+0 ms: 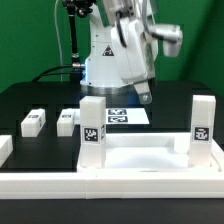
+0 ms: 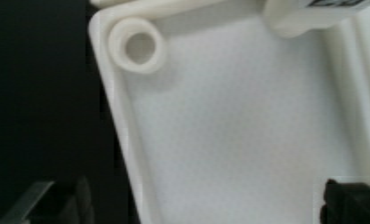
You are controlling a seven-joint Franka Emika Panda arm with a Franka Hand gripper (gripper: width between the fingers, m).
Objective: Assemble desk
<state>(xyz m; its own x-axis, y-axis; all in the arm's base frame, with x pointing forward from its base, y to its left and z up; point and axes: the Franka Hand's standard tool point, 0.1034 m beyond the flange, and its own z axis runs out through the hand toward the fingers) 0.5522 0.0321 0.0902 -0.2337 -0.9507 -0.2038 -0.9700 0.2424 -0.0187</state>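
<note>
White desk panel under spread jaws

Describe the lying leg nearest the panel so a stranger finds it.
Find the large white rectangular plastic panel on the black table. To the exterior view's left lie two short white square legs: yours is nearer the panel than the outer leg.

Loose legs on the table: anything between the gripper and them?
Nothing visible. The open gripper hangs in the air; both loose legs lie uncovered on the table, off to the exterior view's left of it.
</note>
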